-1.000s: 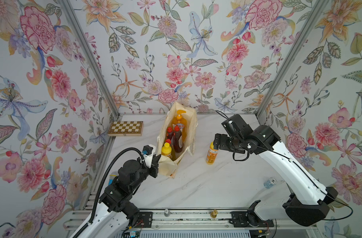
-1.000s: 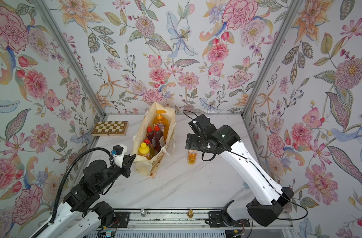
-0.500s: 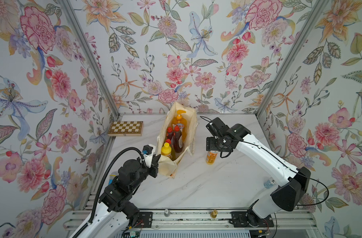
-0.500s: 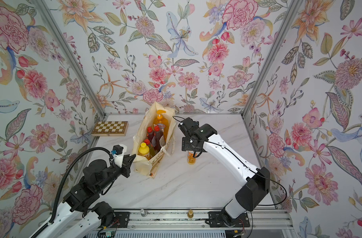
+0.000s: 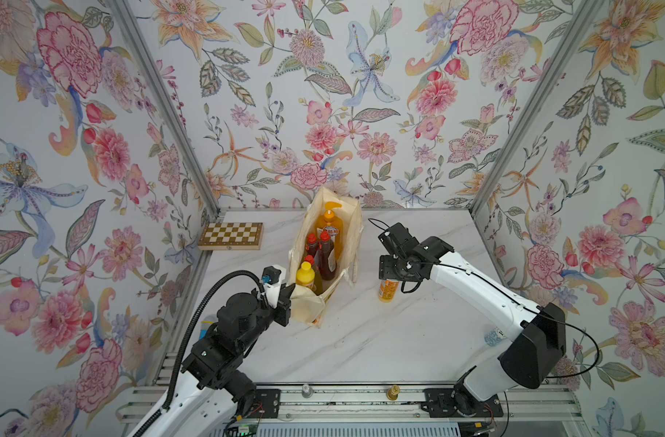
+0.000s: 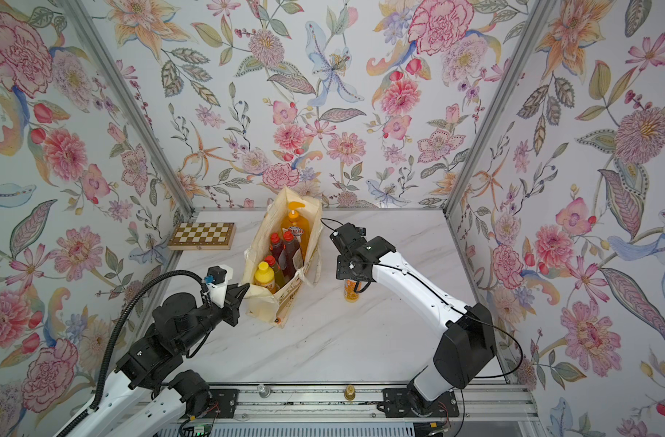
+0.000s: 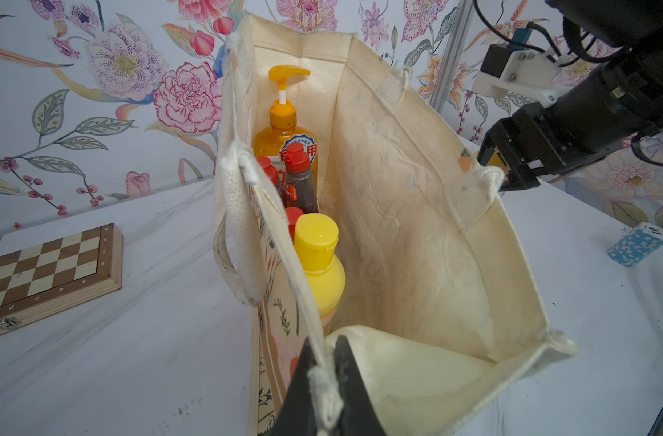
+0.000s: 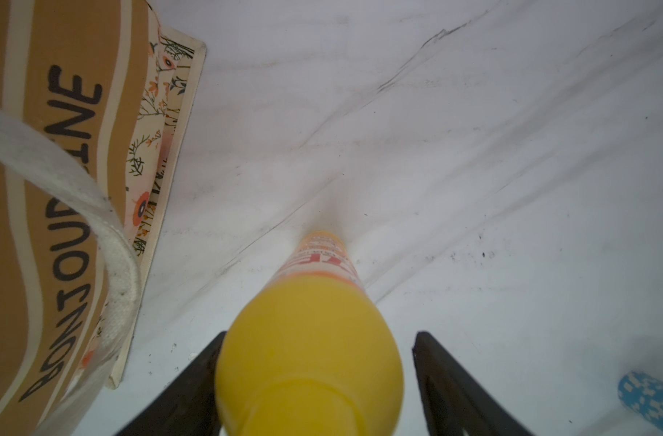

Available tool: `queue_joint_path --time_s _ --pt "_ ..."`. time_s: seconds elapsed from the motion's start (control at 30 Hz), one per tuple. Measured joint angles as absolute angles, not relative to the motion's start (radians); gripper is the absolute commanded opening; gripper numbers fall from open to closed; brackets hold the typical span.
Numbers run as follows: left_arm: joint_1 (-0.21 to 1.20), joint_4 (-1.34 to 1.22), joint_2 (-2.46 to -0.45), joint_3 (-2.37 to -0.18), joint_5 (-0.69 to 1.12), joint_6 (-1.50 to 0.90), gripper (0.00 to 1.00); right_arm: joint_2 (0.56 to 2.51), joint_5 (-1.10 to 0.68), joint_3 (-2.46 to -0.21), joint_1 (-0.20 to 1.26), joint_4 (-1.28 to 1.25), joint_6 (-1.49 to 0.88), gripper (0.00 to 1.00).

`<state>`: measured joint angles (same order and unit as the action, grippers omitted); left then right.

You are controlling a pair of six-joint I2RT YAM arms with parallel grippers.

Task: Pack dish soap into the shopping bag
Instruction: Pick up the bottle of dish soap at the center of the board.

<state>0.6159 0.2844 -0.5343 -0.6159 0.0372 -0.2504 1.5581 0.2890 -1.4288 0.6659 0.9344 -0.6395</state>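
Dish soap bottle [image 8: 309, 351] straddled by downward-pointing right end effector [image 8: 320, 336].

The shopping bag [image 8: 58, 113] is cream with tan bands, dark lettering and a floral print; the pump bottle [image 7: 284, 132] in it is orange; the red-capped bottles [image 7: 301, 185] dark red. The bottle beside the bag [image 5: 387, 291] — orange, yellow cap; the table [image 5: 361, 340] white marble, grey-veined; the chessboard [image 5: 231, 235] brown-and-cream checks.
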Motion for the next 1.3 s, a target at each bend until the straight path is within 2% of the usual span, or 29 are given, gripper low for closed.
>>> queue_joint_path --time_s 0.37,0.43,0.5,0.57,0.93,1.07,1.3 --pt "0.616 0.299 -0.518 -0.616 0.036 -0.250 0.00 1.547 0.300 -1.373 0.666 0.867 -0.624 0.60" --pt "0.616 0.299 -0.518 -0.616 0.033 -0.251 0.00 1.538 0.303 -1.358 0.666 0.859 -0.624 0.61" --pt "0.616 0.299 -0.518 -0.616 0.030 -0.251 0.00 1.533 0.307 -1.347 0.666 0.845 -0.622 0.68" --pt "0.616 0.300 -0.518 -0.616 0.029 -0.251 0.00 1.529 0.309 -1.341 0.666 0.838 -0.617 0.70" --pt "0.616 0.298 -0.524 -0.616 0.029 -0.251 0.00 1.512 0.331 -1.340 0.666 0.779 -0.599 0.65" --pt "0.616 0.297 -0.524 -0.616 0.029 -0.250 0.00 1.511 0.335 -1.333 0.666 0.767 -0.597 0.55" --pt "0.616 0.297 -0.524 -0.616 0.030 -0.251 0.00 1.509 0.356 -1.325 0.676 0.759 -0.580 0.17"
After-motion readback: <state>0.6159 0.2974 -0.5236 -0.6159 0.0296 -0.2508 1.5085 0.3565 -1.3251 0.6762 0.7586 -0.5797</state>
